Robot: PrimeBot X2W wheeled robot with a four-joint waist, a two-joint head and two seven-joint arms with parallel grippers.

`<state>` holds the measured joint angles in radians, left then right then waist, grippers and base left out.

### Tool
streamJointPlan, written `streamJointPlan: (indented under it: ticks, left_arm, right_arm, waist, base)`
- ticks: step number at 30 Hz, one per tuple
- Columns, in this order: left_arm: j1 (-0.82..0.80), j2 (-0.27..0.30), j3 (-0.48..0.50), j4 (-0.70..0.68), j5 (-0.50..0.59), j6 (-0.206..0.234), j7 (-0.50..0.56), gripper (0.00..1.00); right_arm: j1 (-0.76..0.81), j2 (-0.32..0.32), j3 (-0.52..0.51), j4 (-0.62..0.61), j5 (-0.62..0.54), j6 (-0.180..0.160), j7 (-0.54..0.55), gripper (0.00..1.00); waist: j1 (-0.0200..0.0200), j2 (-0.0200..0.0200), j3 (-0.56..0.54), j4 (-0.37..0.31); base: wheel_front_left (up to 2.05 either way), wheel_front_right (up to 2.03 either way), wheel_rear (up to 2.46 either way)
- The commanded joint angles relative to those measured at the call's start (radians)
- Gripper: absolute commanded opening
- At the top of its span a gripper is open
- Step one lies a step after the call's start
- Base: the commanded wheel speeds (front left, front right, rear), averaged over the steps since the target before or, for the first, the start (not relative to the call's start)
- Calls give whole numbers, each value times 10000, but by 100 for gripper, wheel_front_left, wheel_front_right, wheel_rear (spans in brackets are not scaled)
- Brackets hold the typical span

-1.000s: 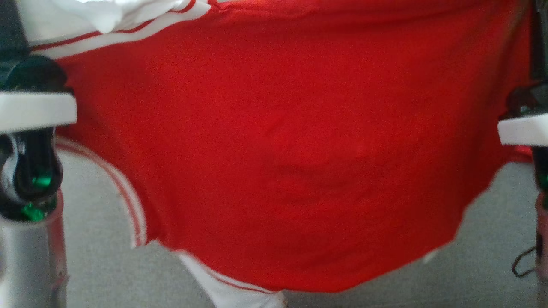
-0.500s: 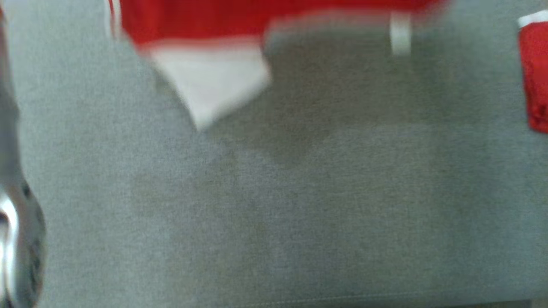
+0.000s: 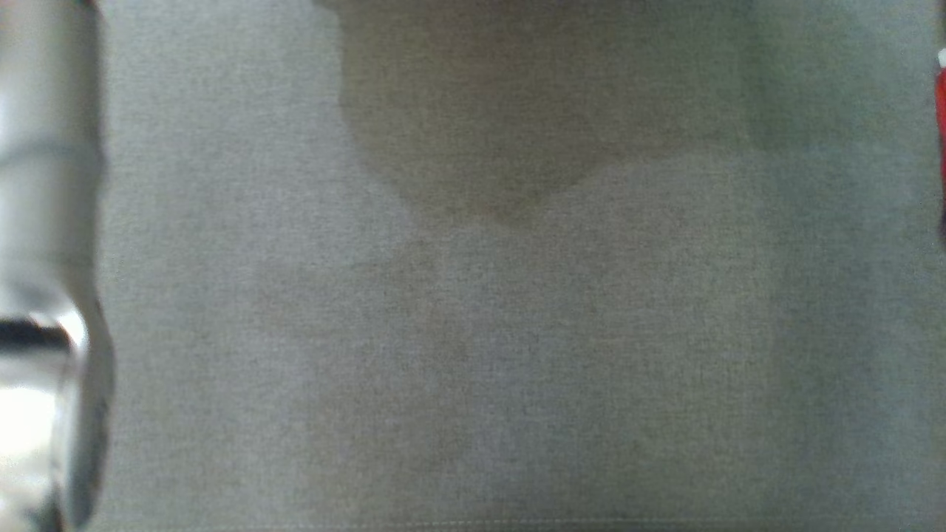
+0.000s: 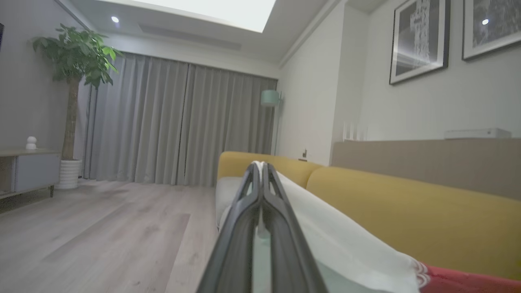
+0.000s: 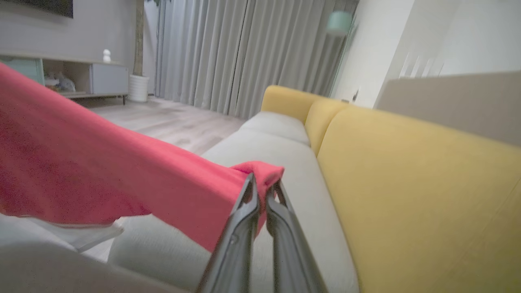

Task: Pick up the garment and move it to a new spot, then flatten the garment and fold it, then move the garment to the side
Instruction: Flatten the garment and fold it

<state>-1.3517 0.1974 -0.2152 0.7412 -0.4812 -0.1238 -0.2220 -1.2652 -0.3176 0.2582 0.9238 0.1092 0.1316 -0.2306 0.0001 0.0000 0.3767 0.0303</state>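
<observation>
The garment is red with white parts. In the left wrist view my left gripper [image 4: 260,165] is shut on its white edge [image 4: 346,248], and the cloth runs down to a red part [image 4: 468,280]. In the right wrist view my right gripper [image 5: 262,181] is shut on a red corner, with the garment [image 5: 101,171] stretched away to the left above the sofa seat. In the head view a red sliver of garment [image 3: 941,125] shows at the right edge and my pale left forearm [image 3: 44,222] runs along the left edge.
A grey sofa seat [image 3: 473,332] lies under the head view, carrying a soft shadow near the top. The yellow sofa back [image 5: 407,171] runs along the right. Wooden floor [image 4: 101,228], curtains, a potted plant [image 4: 75,61] and a low cabinet stand beyond.
The garment filled the head view a second ago; it has slid up out of that view, leaving the bare grey seat and a red sliver at the right edge. Both grips hold.
</observation>
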Motion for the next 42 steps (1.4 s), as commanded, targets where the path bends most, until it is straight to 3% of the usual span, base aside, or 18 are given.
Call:
streamJointPlan:
  ticks: [1,11,21,26,33,37,42]
  left_arm:
    - [435,429,-90,-162,84,-30,-119,0]
    - [4534,1102,-2108,-791,-125,-66,-388,0]
    - [7866,2599,-3550,-2349,-569,-68,-351,0]
    - [8774,3027,-3923,-3081,-568,-65,136,0]
    - [10161,3794,-4772,-4563,-633,-62,1761,0]
    - [10914,4237,-4838,-5785,-1159,9,2621,0]
    - [11474,4740,-4721,-7245,-1477,429,3265,0]
  right_arm:
    - [528,134,188,57,218,-9,-132,0]
    - [2649,-19,1821,1381,1635,-9,144,0]
    - [4770,-638,3373,1345,3179,-9,963,0]
    - [5723,-1153,4508,589,4124,-9,1937,0]
    - [7184,-2330,5563,-1036,6032,-9,3806,0]
    - [7855,-3132,5716,-2182,7085,-9,4756,0]
    - [8569,-3813,5544,-3485,7830,-9,5393,0]
  waist:
    - [-1,0,-120,79]
    - [-1,0,-1063,210]
    - [-1,0,-2699,227]
    - [-1,0,-3348,296]
    - [-1,0,-4224,400]
    - [-1,0,-4394,417]
    - [-1,0,-4458,393]
  base:
    - [0,0,0]
    - [0,0,0]
    - [0,0,0]
    - [0,0,0]
    - [0,0,0]
    - [0,0,0]
    - [0,0,0]
